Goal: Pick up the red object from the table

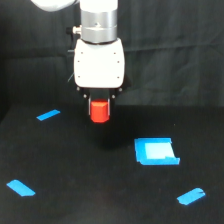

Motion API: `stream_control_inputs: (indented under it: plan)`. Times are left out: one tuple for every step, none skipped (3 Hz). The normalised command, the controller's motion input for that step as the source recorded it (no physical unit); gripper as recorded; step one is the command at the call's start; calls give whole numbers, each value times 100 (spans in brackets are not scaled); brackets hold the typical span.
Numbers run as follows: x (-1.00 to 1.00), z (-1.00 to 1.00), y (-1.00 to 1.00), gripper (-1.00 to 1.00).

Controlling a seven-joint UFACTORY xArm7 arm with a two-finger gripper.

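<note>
While we look at the scene from the exterior view, we see the gripper hanging down from the white body of the arm, in the upper middle of the picture. Between its short dark fingers sits the red object, and the fingers are closed on it from both sides. This object is a small block of bright red-orange colour, plain and matte, with a rounded or many-sided shape (the picture is too blurred to count the sides). Its top part is hidden between the fingers, and its lower part comes out below them. It looks narrower than the white body above it.

We see the red object above the table, not resting on it, because a dark gap lies under its lower edge; how high it is we cannot say. The table is flat, black and matte. On it lie three small blue tape strips, one on the exterior view's left near the back and two near the front corners. A blue square piece lies on the exterior view's right, well apart from the red object.
</note>
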Motion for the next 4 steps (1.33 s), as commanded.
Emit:
stream_control_inputs:
  plan:
    - [2,99,-5,-94]
    - [2,92,0,-96]
    - [1,64,1,-98]
    - [-6,56,0,-99]
